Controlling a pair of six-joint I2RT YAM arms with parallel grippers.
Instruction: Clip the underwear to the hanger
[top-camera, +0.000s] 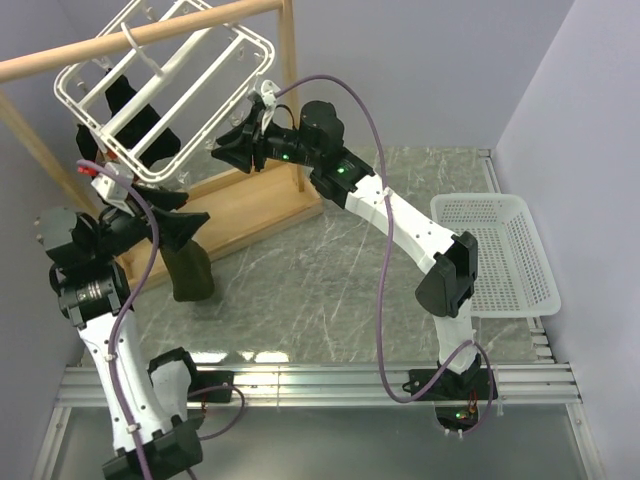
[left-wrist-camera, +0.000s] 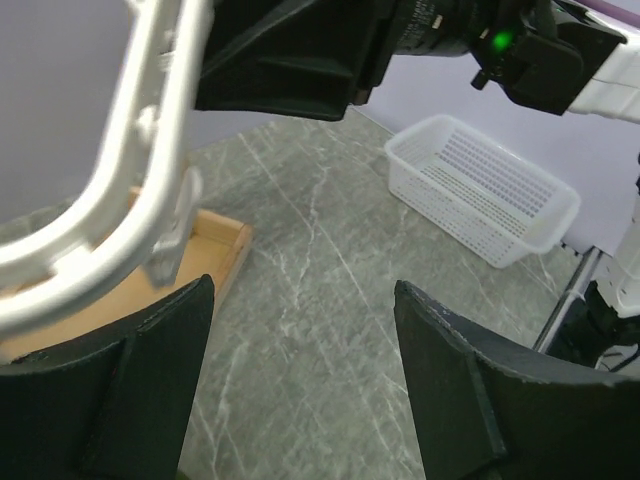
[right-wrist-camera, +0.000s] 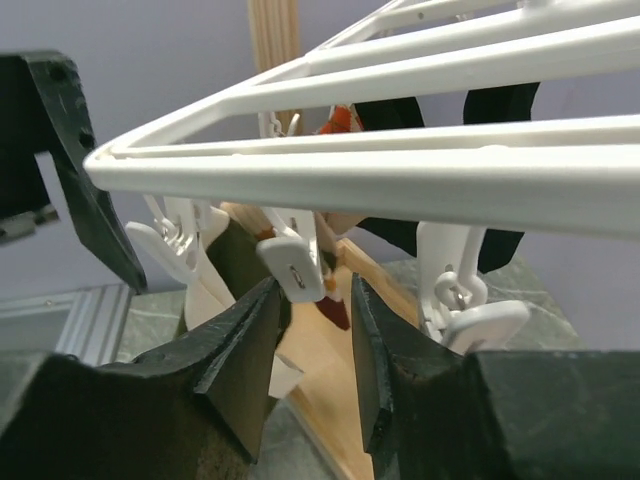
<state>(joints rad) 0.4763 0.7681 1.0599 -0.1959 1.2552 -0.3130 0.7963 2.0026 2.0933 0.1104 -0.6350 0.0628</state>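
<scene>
The white hanger (top-camera: 165, 90) hangs tilted from the wooden rail (top-camera: 140, 38); its frame also shows in the wrist views (left-wrist-camera: 130, 190) (right-wrist-camera: 400, 170). My right gripper (top-camera: 228, 142) (right-wrist-camera: 313, 285) is at the hanger's right edge. Its jaws are open but narrow, one on each side of a small white clip (right-wrist-camera: 300, 262); the left finger touches the clip and the right one stands apart. The dark olive underwear (top-camera: 190, 268) (right-wrist-camera: 238, 262) hangs below the hanger's near corner; what holds it up I cannot tell. My left gripper (top-camera: 195, 207) (left-wrist-camera: 305, 290), just above it, is open wide and empty.
A black garment (top-camera: 130, 100) (right-wrist-camera: 400, 115) hangs on the hanger's far clips. The wooden stand's base (top-camera: 250, 205) lies on the marbled table. A white mesh basket (top-camera: 500, 250) (left-wrist-camera: 480, 185) sits at the right. The metal rail (top-camera: 320, 385) runs along the near edge.
</scene>
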